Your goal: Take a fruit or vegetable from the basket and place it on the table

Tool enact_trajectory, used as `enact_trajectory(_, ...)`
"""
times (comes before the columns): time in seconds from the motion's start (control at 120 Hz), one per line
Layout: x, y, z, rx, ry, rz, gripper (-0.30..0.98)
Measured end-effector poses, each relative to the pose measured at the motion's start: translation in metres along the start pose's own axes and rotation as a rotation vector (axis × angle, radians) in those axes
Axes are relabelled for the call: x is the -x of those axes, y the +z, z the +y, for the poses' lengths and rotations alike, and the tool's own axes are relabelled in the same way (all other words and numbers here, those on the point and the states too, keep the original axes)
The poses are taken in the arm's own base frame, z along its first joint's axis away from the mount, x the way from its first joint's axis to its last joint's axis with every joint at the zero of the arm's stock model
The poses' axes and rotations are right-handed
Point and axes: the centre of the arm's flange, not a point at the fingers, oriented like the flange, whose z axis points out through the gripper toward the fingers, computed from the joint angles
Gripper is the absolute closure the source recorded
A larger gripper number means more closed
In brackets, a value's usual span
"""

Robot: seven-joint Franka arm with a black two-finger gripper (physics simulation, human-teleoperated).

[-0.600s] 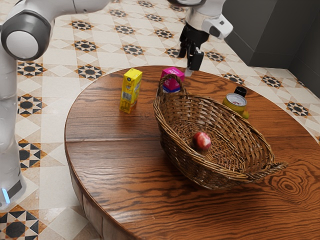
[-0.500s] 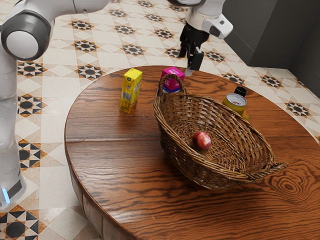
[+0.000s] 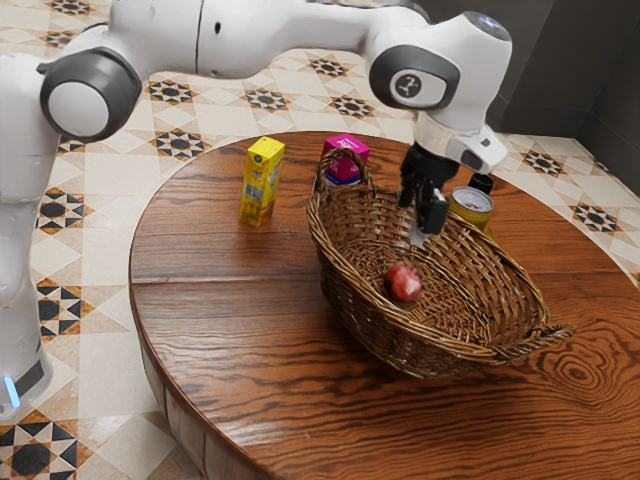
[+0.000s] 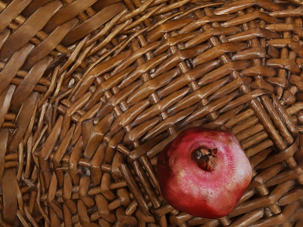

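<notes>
One gripper (image 3: pixel 422 228) hangs over the basket (image 3: pixel 360 325), about level with the upper part of its wicker wall; whether it stands wide or narrow I cannot tell from this angle. The one pomegranate (image 4: pixel 205 172) is not in its grasp.

There is one basket, with two looped handles, and one piece of fruit in it. Outside it I count one yellow carton (image 3: pixel 261 182), one magenta box (image 3: pixel 345 147), one yellowish jar (image 3: pixel 471 206) and one black-topped item (image 3: pixel 482 183), partly hidden behind the jar, probably a bottle, all on one round wooden table (image 3: pixel 225 340).

The pomegranate is round and faintly angular, deep red at the sides and pinker around its small brown crown, with a pale, shiny patch on one flank. The crown faces up toward the wrist camera.

It rests on the woven bottom of the basket, below the gripper and apart from it, slightly toward the exterior view's left. Farther out, the magenta box stands behind a basket handle, the jar is beyond the basket's far rim, and the carton stands upright, apart from the basket, toward the exterior view's left.
</notes>
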Motion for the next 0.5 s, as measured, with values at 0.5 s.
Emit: enact_trajectory(0.5,-0.012,0.061,0.011,0.1,-0.099,-0.051,0.0)
